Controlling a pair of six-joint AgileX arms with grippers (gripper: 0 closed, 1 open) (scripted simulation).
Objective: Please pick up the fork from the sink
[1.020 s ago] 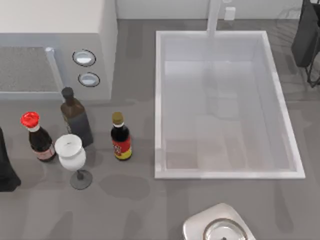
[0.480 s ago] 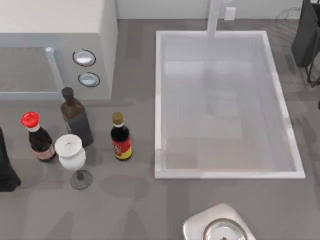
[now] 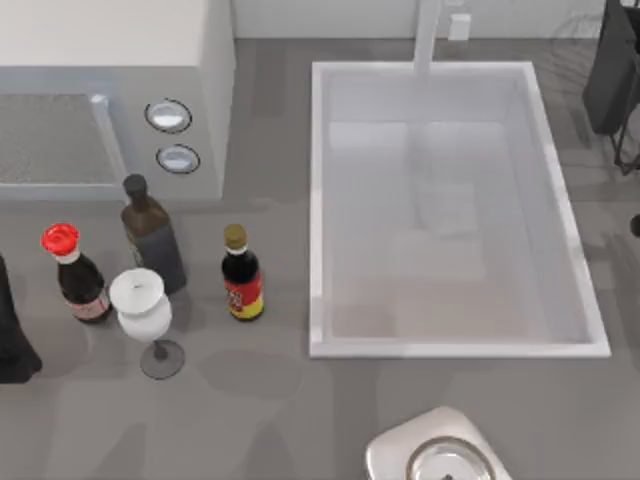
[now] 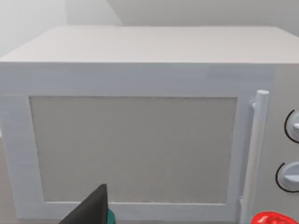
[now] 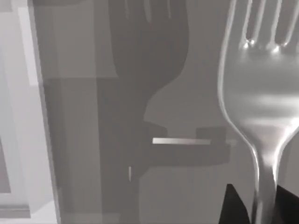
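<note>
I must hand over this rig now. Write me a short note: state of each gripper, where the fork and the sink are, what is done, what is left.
Right gripper: shut on the fork; in the right wrist view its dark fingers flank the fork's neck, tines pointing away, with the fork's shadow on the grey surface behind.
Left gripper: parked at the table's left, facing the microwave.
Sink: right of centre on the table; no fork lies in the basin.
Done: fork gripped and out of the sink.
Left: probably just keep the grip steady.

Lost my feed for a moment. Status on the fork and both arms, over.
Right jaws shut on fork, lifted over grey counter beside the sink. Left arm parked facing the microwave. Nothing in the way.
</note>
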